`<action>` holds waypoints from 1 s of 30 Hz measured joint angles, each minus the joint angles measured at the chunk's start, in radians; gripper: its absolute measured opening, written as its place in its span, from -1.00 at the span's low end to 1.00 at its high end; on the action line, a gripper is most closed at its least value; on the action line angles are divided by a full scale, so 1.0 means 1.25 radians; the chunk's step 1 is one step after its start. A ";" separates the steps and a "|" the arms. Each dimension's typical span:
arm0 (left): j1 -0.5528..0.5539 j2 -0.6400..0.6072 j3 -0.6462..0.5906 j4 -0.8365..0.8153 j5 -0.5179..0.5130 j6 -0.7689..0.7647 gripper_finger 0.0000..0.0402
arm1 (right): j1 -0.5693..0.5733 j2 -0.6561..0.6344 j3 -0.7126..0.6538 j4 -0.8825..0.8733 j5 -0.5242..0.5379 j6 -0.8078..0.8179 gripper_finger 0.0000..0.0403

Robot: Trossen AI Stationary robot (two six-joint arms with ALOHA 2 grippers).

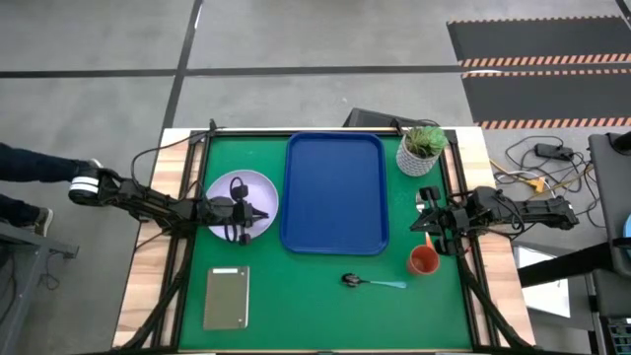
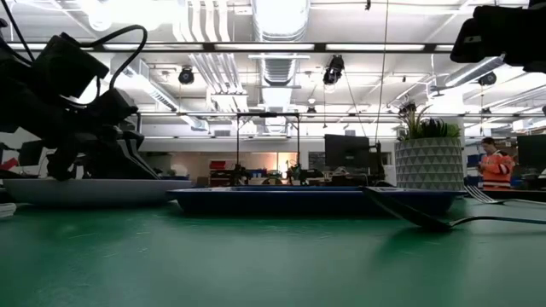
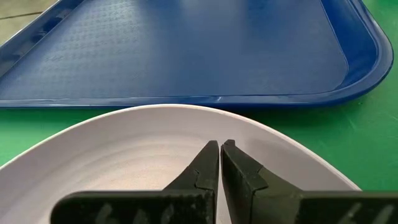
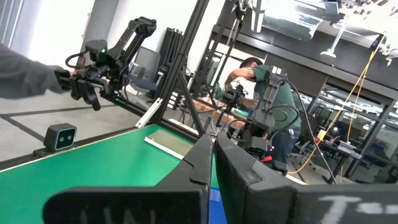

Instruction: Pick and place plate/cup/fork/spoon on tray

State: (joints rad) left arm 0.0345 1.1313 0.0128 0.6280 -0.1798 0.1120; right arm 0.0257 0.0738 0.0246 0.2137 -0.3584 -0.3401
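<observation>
The pale lavender plate point(image 1: 237, 192) lies on the green mat, left of the dark blue tray point(image 1: 335, 192). My left gripper point(image 1: 258, 213) is shut over the plate's right part, its fingertips point(image 3: 221, 146) near the rim that faces the tray. My right gripper point(image 1: 424, 223) is shut and empty, off the tray's right edge, just beyond the red-orange cup point(image 1: 423, 260). The spoon point(image 1: 375, 283) with its light blue handle lies in front of the tray. The fork's tines point(image 2: 480, 195) show at the right in the low view. My left gripper's shut fingers slant down over the inside of the plate point(image 3: 143, 155), pointing toward the tray. I cannot tell whether they touch it. The plate lies flat on the mat.
A white pot with a green plant point(image 1: 422, 148) stands at the far right corner. A grey slab point(image 1: 227, 297) lies near the left front. A person point(image 4: 261, 81) and other equipment show in the room beyond the table. A person's sleeve point(image 1: 30, 163) shows at the left.
</observation>
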 joint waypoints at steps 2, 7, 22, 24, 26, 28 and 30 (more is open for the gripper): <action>0.000 0.000 0.000 0.000 0.000 0.000 -1.00 | 0.000 0.000 0.000 0.000 0.000 0.000 -0.96; 0.000 0.000 0.000 0.008 0.000 0.000 -1.00 | 0.000 0.000 0.000 0.000 0.000 0.000 -0.96; -0.005 -0.115 0.065 0.272 0.303 -0.095 -1.00 | 0.000 0.000 0.000 0.001 0.000 0.262 -0.96; -0.011 -0.132 0.078 0.273 0.345 -0.128 -1.00 | 0.000 0.000 0.000 0.001 0.000 0.272 -0.96; -0.016 -0.145 0.091 0.271 0.372 -0.148 -1.00 | 0.000 0.000 0.000 0.004 0.000 0.272 -0.96; -0.023 -0.157 0.107 0.272 0.389 -0.149 -1.00 | 0.000 0.000 0.000 0.008 0.000 0.272 -0.96; -0.029 -0.170 0.124 0.272 0.395 -0.158 -1.00 | 0.000 0.000 0.000 0.007 0.000 0.272 -0.96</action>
State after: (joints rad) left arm -0.0016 0.9189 0.1679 0.9681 0.3143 -0.0859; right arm 0.0254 0.0734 0.0242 0.2220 -0.3580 0.0004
